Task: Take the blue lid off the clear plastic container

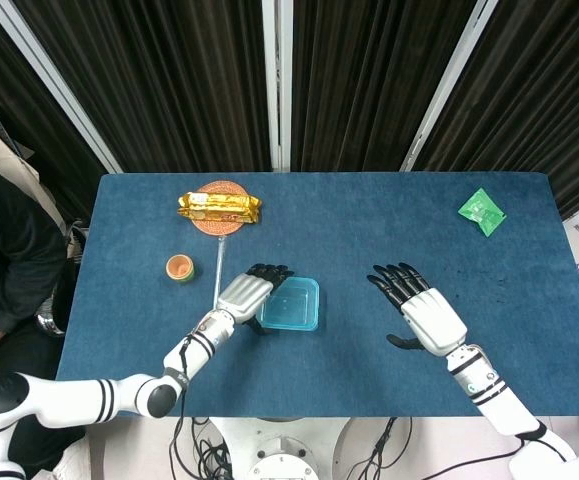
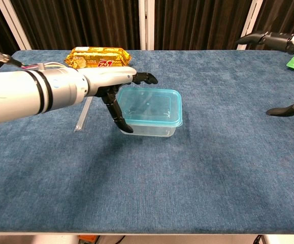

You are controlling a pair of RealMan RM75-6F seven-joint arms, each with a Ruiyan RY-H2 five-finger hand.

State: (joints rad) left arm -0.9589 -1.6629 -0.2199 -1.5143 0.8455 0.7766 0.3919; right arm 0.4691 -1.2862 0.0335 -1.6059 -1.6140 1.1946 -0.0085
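I work in a lab: black curtains [image 1: 169,80] behind my blue-clothed table [image 1: 369,210], cables [image 1: 199,445] under its near edge.

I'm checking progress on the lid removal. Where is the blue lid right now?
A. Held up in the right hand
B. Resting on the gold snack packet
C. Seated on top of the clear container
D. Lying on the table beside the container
C: the blue lid sits flat on the clear container, with the left hand spread at its left edge and the right hand open well off to the side.
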